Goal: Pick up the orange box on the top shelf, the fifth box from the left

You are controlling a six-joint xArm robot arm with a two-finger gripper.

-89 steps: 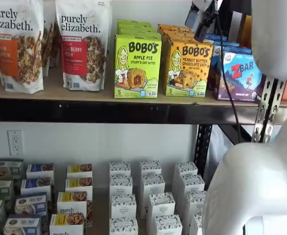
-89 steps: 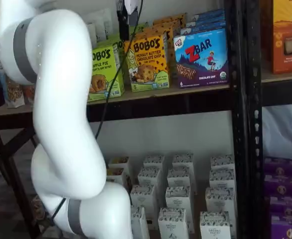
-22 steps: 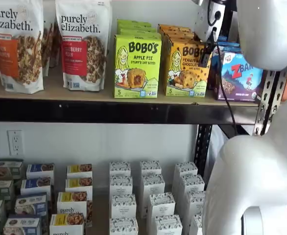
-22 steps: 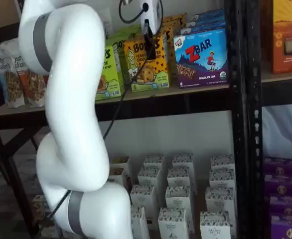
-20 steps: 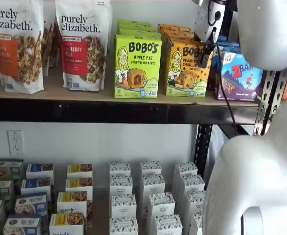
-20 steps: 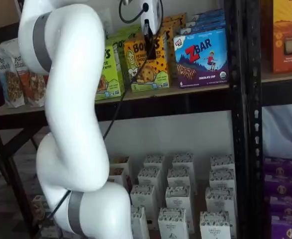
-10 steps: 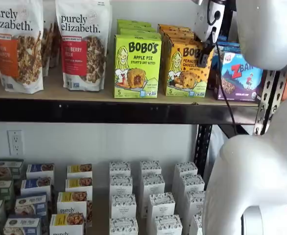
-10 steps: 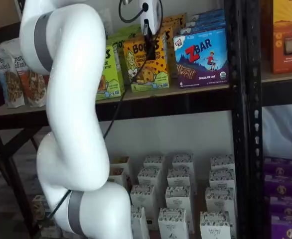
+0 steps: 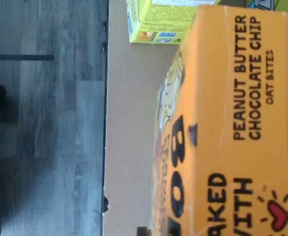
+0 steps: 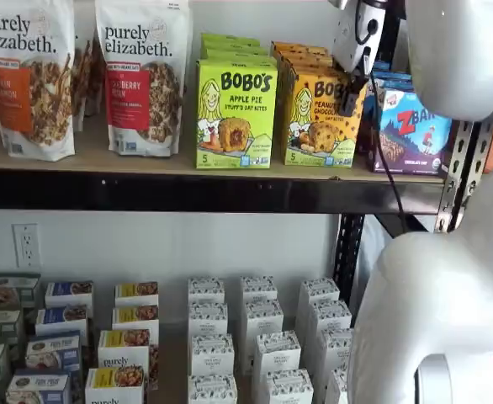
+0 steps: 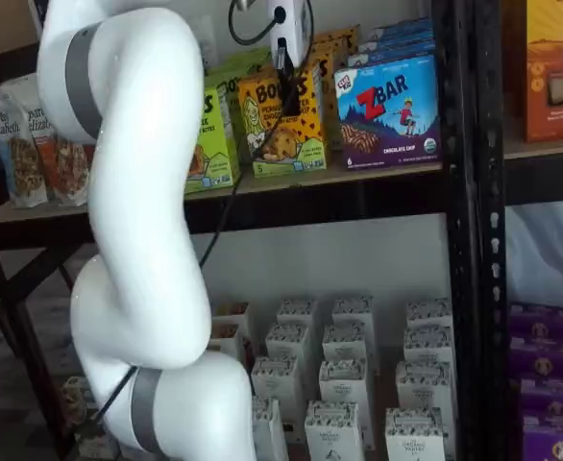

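1. We find the orange box [image 10: 317,119] at the front of its row on the top shelf [image 10: 188,162], between the green box [image 10: 235,116] and the blue box [image 10: 410,130].
2. We see the gripper [image 10: 350,99] against its upper right corner; whether its jaws are spread, we cannot tell.
3. We should straddle the box's top squarely before closing.

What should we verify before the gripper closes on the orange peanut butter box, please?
1. Target: the orange box stands upright at the front of the top shelf - ok.
2. Position: the gripper hangs at the box's upper front edge in both shelf views - ok.
3. Finger gap: not plainly shown - cannot tell.
4. Fingers straddling the box: cannot tell.
5. Neighbours: the green box and the Z Bar box stand close beside it; clearance - cannot tell.
6. Cable hangs in front of the shelf, touching nothing visibly - ok.
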